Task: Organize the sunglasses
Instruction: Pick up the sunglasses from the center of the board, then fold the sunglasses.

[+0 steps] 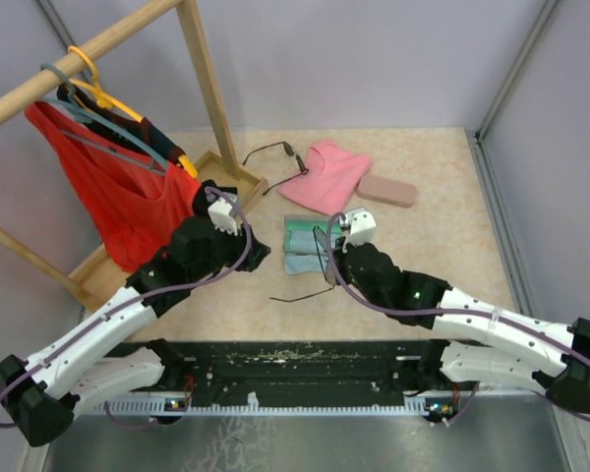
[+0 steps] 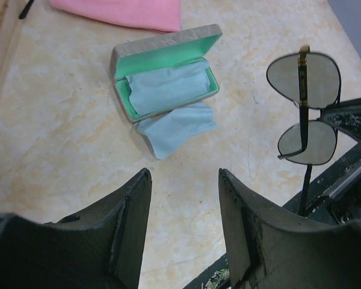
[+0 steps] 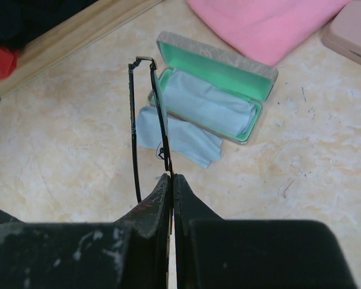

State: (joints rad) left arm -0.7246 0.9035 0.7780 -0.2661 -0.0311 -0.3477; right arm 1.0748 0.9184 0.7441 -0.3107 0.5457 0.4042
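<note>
1. Top view: the right claw [image 1: 331, 258] is pinched on a pair of thin dark wire-framed sunglasses [image 1: 324, 246]. They hang above the bench just beside an open grey spectacle case with a mint-green lining [image 1: 301, 229]. One slim arm of the glasses sticks out to the left.
2. The left claw [image 1: 254, 248] hovers to the left of the case, holding nothing.
3. A second pair [image 1: 275, 151] of the same wire kind lies flat farther back. It sits between the base of a wooden rack [image 1: 199, 59] and a crumpled pink cloth [image 1: 329, 173].
4. A closed oblong pink case [image 1: 386, 191] rests just right of the pink cloth. A red garment [image 1: 108, 192] and coloured hangers hang from the rack.
5. The bench [image 1: 423, 236] is a beige marbled surface enclosed by pale grey walls.
6. Left wrist view: the left claw [image 2: 183, 223] has its fingers [image 2: 132, 229] apart over bare bench. Ahead, the open case [image 2: 166, 52] holds a folded light-blue cloth [image 2: 175, 127] that spills over its near rim. The sunglasses [image 2: 304, 108] stand on edge at the right, lenses one above the other.
7. Right wrist view: the right claw [image 3: 171, 183] is pressed together on the wire frame of the sunglasses [image 3: 161, 150]. The frame rises in front of the case [image 3: 213, 66] and cloth [image 3: 180, 137]. The pink cloth [image 3: 259, 24] and pink case [image 3: 352, 33] lie beyond.
</note>
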